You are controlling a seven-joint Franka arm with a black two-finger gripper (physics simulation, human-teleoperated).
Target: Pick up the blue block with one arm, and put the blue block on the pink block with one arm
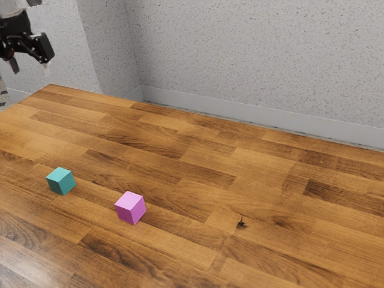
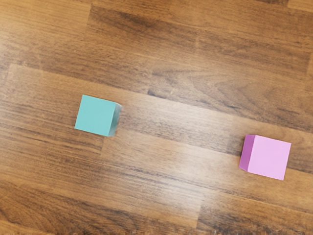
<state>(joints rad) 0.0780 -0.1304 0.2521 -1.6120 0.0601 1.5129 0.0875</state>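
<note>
Brown wood planks, glossy and strongly grained, cover the desk (image 1: 252, 162), and both cubes sit flat on it toward the front in the exterior view. The blue block (image 1: 60, 180), more teal than pure blue, rests toward the exterior view's left. The pink block (image 1: 130, 207) lies near it toward the exterior view's right and a little closer to the camera, and the two are clearly apart with bare wood between them, each standing on the desk itself. The hand (image 1: 29, 65) hangs high in the exterior view's upper left corner, well above the desk and well away from both cubes, its two black fingers spread with an empty gap between them. The wrist camera looks down on the desk (image 2: 171, 54), with the blue block (image 2: 97, 115) and the pink block (image 2: 265, 157) well apart, their edges at slightly different angles to the planks. Behind the desk a speckled grey wall (image 1: 252, 48) stands with a pale skirting (image 1: 258, 114) along its foot, and a small dark knot (image 1: 240, 223) marks the wood to the exterior view's right of the pink block.
</note>
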